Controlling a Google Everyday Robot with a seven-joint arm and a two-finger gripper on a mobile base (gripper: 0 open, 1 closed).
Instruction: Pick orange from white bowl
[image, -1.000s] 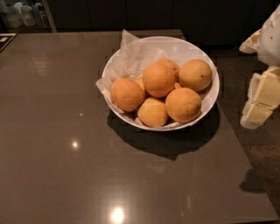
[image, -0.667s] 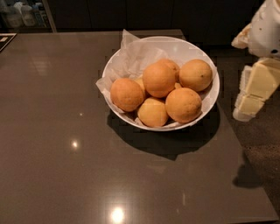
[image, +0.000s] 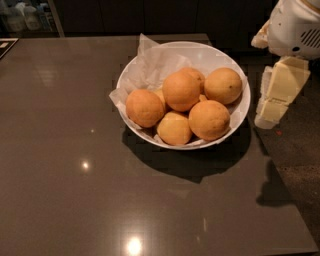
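Observation:
The white bowl (image: 235, 60), lined with crinkled white paper, stands on the dark table and holds several oranges. The orange (image: 181, 91), deep orange and round, sits on top in the middle of the pile. A speckled one (image: 223, 85) lies to its right and a paler one (image: 173, 128) at the front. My gripper (image: 266, 118) hangs at the right of the frame, pointing down, just beside the bowl's right rim and apart from the fruit. It holds nothing.
The dark glossy table (image: 65, 165) stretches left and in front of the bowl, with its right edge (image: 287, 200) close under the gripper. The white arm body (image: 295, 27) is at the top right. Bottles (image: 25, 17) stand in the far left background.
The gripper has moved left and slightly up, closer to the bowl's right rim. The bowl and oranges have not moved.

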